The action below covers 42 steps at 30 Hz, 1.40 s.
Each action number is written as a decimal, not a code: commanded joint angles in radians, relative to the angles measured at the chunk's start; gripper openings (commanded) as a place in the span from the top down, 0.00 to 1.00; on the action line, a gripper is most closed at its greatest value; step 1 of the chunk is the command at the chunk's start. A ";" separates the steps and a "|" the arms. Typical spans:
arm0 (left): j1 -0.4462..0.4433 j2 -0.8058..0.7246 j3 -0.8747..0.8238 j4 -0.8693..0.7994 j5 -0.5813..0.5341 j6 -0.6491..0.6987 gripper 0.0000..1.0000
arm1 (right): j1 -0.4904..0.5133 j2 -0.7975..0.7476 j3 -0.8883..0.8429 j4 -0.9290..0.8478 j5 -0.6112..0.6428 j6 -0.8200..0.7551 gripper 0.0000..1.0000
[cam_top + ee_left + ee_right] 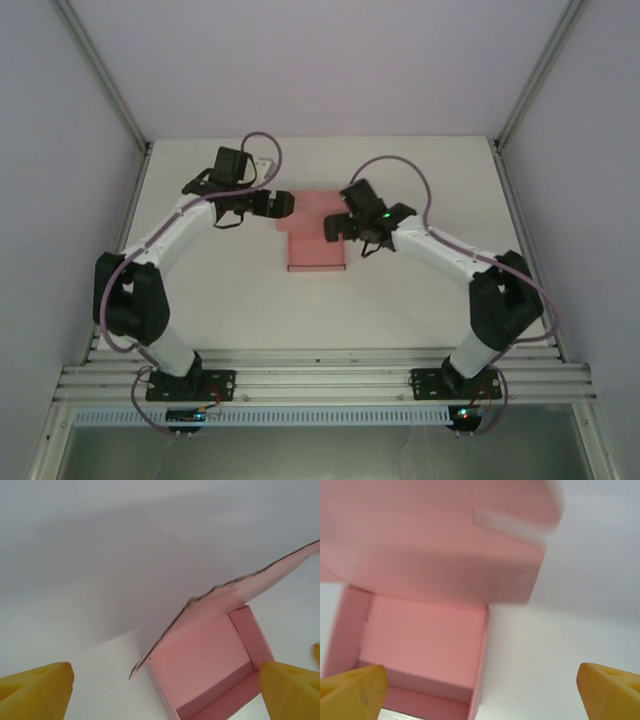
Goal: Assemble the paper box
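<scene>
**Item 1: paper box (316, 252), pink card.**
- Location: middle of the table (420, 320), between my two claws.
- Condition: the tray is formed, its side walls (252, 635) are standing and its floor is bare. The lid (240, 587) is joined along the far edge and rears up at a slant, not shut. Its free edge looks ragged from the left wrist.

**Item 2: my left claw (283, 205).**
- Location: at the far left of the box, beside the lid.
- Condition: fingers (35, 690) spread wide, nothing held. The tray's corner lies below the gap.

**Item 3: my right claw (335, 228).**
- Location: over the right side of the tray, near the lid's fold.
- Condition: fingers (612, 690) wide apart, nothing held. The right wrist view is blurred, so I cannot tell whether I touch the wall.

**Step in hand (my judgement):** bringing the lid down over the tray. The task looks well along, with closing left to do.

**Handling notes:**
- The card is thin and will likely buckle under a point load, so I should press broadly, close to the fold.
- Working both sides of the lid evenly should bring it down square.
- The box is light and the table smooth, so one claw should steady the tray while the other pushes.
- I cannot make out any tuck flaps or tabs, and should check for them before pressing home.
</scene>
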 commanded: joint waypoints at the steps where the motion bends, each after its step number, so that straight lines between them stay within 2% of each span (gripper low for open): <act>1: 0.004 0.068 0.086 -0.116 0.065 0.163 0.11 | -0.072 -0.010 0.022 0.084 -0.170 -0.285 0.01; 5: 0.004 0.157 0.193 -0.224 0.076 0.239 0.24 | -0.107 0.048 0.109 0.044 -0.266 -0.497 0.01; 8: 0.004 0.193 0.226 -0.252 0.082 0.284 0.35 | -0.130 0.123 0.195 -0.034 -0.289 -0.572 0.02; 11: 0.004 0.213 0.249 -0.278 0.058 0.316 0.41 | -0.151 0.188 0.261 -0.090 -0.315 -0.651 0.08; 16: 0.004 0.249 0.286 -0.313 0.080 0.359 0.55 | -0.181 0.261 0.342 -0.168 -0.349 -0.702 0.33; 21: 0.002 0.267 0.304 -0.327 0.106 0.383 0.68 | -0.186 0.276 0.344 -0.199 -0.388 -0.724 0.43; 27: -0.002 0.275 0.332 -0.346 0.098 0.370 1.00 | -0.189 0.263 0.328 -0.203 -0.420 -0.726 0.73; 31: -0.013 0.250 0.315 -0.324 0.052 0.342 1.00 | -0.188 0.252 0.333 -0.226 -0.426 -0.727 0.94; 35: -0.057 0.220 0.307 -0.295 -0.106 0.230 1.00 | -0.172 0.215 0.301 -0.159 -0.309 -0.651 0.99; 38: -0.080 0.207 0.300 -0.271 -0.193 0.093 1.00 | -0.153 0.173 0.251 -0.069 -0.227 -0.493 1.00; 42: -0.102 0.190 0.247 -0.204 -0.286 -0.100 1.00 | -0.134 0.134 0.175 0.063 -0.055 -0.266 1.00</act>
